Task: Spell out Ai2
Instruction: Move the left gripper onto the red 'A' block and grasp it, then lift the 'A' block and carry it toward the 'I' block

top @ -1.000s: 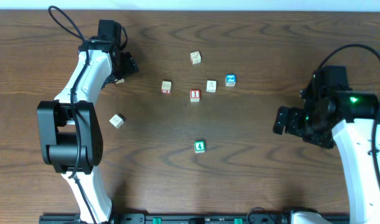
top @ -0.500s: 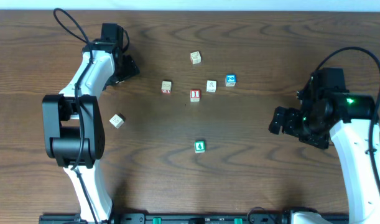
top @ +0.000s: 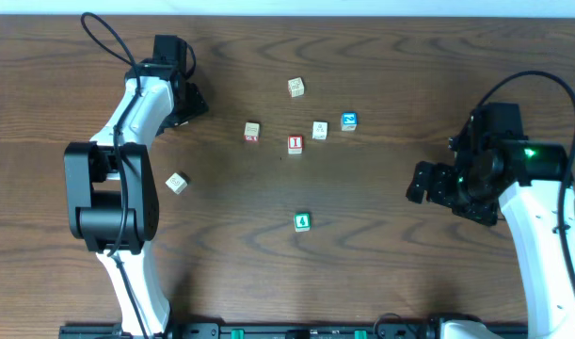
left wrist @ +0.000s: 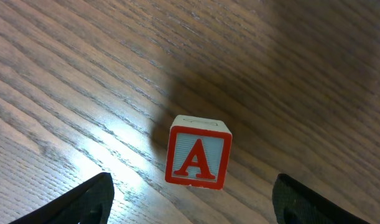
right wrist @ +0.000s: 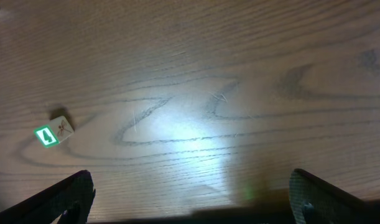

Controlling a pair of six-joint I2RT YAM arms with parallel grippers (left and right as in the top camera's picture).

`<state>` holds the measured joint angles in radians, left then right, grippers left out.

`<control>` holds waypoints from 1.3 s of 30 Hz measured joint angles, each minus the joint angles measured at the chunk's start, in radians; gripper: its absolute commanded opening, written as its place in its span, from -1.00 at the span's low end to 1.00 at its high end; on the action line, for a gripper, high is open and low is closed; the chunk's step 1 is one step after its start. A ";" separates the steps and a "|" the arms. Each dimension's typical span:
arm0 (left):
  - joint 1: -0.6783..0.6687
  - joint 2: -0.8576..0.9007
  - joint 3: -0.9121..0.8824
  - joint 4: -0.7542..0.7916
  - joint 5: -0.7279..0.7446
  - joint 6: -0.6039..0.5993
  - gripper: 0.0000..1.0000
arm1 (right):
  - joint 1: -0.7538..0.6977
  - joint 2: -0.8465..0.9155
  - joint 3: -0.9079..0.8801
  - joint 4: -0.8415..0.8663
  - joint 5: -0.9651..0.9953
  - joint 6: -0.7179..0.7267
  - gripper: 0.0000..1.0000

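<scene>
**Lining up on the "A"**

The small wooden cube with the red-framed "A" (left wrist: 198,152) is sitting far left on the brown wooden bench (left wrist: 65,93), just before the spread, empty left claw (left wrist: 191,208). The first pick seems to be starting; next comes closing on it and carrying it beside the red "I" cube (top: 295,144). The right claw (right wrist: 196,208) is hanging spread. Eight cubes are lying out: "A", "I", one blue "2" cube (top: 348,121), one green-framed cube (top: 302,222), four pale beige cubes (top: 296,87).

The table (top: 381,273) is dark brown with wavy grain. The A cube (left wrist: 198,152) has a white face, a red frame and a red letter; the I cube (top: 295,144) is likewise red on white. The 2 cube (top: 348,121) is blue-framed, the green cube (top: 302,222) green-framed. The left arm (top: 141,104) and right arm (top: 551,245) are white with black joints.
</scene>
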<state>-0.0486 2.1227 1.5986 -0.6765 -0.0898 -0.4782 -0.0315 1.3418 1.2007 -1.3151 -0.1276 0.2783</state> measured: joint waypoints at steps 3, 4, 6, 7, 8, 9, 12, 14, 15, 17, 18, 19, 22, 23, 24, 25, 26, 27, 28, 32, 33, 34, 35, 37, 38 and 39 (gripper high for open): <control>0.000 0.000 0.000 0.006 0.000 0.000 0.74 | 0.000 0.000 0.000 0.000 0.000 0.000 0.99; 0.000 0.000 0.000 0.009 0.000 0.000 0.74 | 0.000 0.000 0.000 0.000 0.000 0.000 0.98; 0.000 0.000 0.000 0.016 0.000 0.000 0.72 | 0.000 0.000 0.000 0.000 0.000 0.000 0.99; 0.000 0.002 0.000 0.019 0.000 0.000 0.72 | 0.000 0.000 0.000 0.000 0.000 0.000 0.99; 0.000 0.003 0.000 0.022 0.000 0.000 0.72 | 0.000 0.000 0.000 0.000 0.000 0.000 0.98; 0.000 0.007 0.000 0.024 0.000 0.000 0.72 | 0.000 0.000 0.000 0.000 0.000 0.000 0.99; 0.000 0.026 0.000 0.030 0.000 0.000 0.72 | 0.000 0.000 0.000 0.000 0.000 0.000 0.99; 0.000 0.037 0.000 0.031 0.000 0.000 0.59 | 0.000 0.000 0.000 0.000 0.000 0.000 0.99; 0.000 0.040 0.000 0.034 0.000 -0.004 0.52 | 0.000 0.000 0.000 0.000 0.000 0.000 0.98; 0.000 0.043 0.000 0.051 -0.002 0.000 0.42 | 0.000 0.000 0.000 0.000 0.000 0.000 0.99; 0.000 0.043 0.000 0.054 -0.003 0.001 0.37 | 0.000 0.000 0.000 0.000 0.000 0.000 0.98; 0.000 0.043 0.000 0.058 -0.004 0.001 0.33 | 0.000 0.000 0.000 0.000 0.000 0.000 0.98; 0.001 0.043 0.000 0.060 -0.014 0.002 0.25 | 0.000 0.000 0.000 0.000 0.000 0.000 0.98; 0.002 0.043 0.000 0.061 -0.018 0.003 0.23 | 0.000 0.000 0.000 0.000 0.000 0.000 0.99; 0.003 0.043 0.000 0.060 -0.021 0.003 0.20 | 0.000 0.000 0.000 0.000 0.000 0.000 0.99; 0.003 0.043 0.000 0.060 -0.023 0.004 0.20 | 0.000 0.000 0.000 0.000 0.000 0.000 0.99; 0.004 0.043 0.000 0.060 -0.023 0.004 0.19 | 0.000 0.000 0.000 0.001 0.000 0.000 0.98; 0.004 0.043 0.000 0.059 -0.023 0.004 0.18 | 0.000 0.000 0.000 0.000 0.000 0.000 0.98; 0.004 0.043 0.000 0.059 -0.023 0.004 0.18 | 0.000 0.000 0.000 0.000 0.000 0.000 0.99; 0.004 0.043 0.000 0.058 -0.023 0.003 0.09 | 0.000 0.000 0.000 0.000 0.000 0.000 0.98; 0.004 0.043 0.000 0.058 -0.023 0.003 0.04 | 0.000 0.000 0.000 0.000 0.000 0.000 0.99; 0.004 0.043 0.000 0.058 -0.023 0.003 0.03 | 0.000 0.000 0.000 0.000 0.000 0.000 0.99; 0.004 0.043 0.000 0.058 -0.023 0.004 0.02 | 0.000 0.000 0.000 0.000 0.000 0.000 0.99; 0.004 0.043 0.000 0.057 -0.023 0.005 0.00 | 0.000 0.000 0.000 0.000 0.000 0.000 0.99; 0.004 0.043 0.000 0.057 -0.023 0.005 0.00 | 0.000 0.000 0.000 0.000 0.000 0.000 0.98; 0.004 0.043 0.000 0.056 -0.023 0.005 -0.04 | 0.000 0.000 0.000 0.000 0.000 0.000 0.98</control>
<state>-0.0444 2.1662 1.5986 -0.6201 -0.1127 -0.4728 -0.0315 1.3418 1.2007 -1.3148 -0.1276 0.2783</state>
